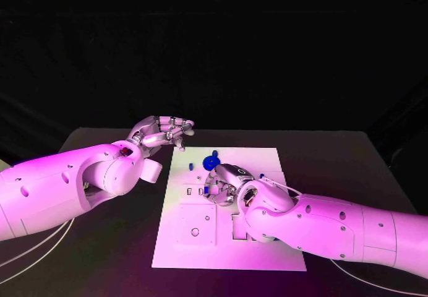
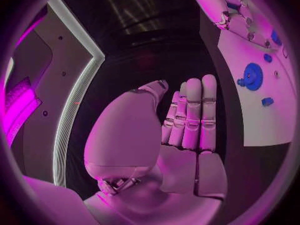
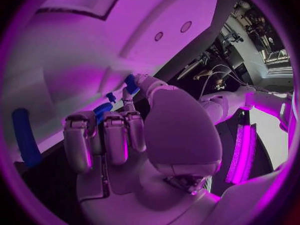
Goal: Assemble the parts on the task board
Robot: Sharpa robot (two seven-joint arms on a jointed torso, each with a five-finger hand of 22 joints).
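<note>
The white task board (image 1: 254,247) lies in the middle of the black table. A blue gear (image 1: 211,162) stands near its far edge, with a small blue part (image 1: 191,165) to its left. My right hand (image 1: 227,182) is low over the board just in front of the gear, fingers curled. It pinches a small ridged blue part (image 3: 103,109) between thumb and fingers, clear of the board (image 3: 94,35). My left hand (image 1: 165,133) hovers off the board's far left corner, its fingers (image 2: 190,115) straight and together, holding nothing. The gear (image 2: 252,76) is also in the left wrist view.
A small blue part (image 3: 25,135) lies on the board beside my right hand. Several slots and holes mark the board's near half (image 1: 196,232). Bare black table (image 1: 347,161) runs along both sides of the board.
</note>
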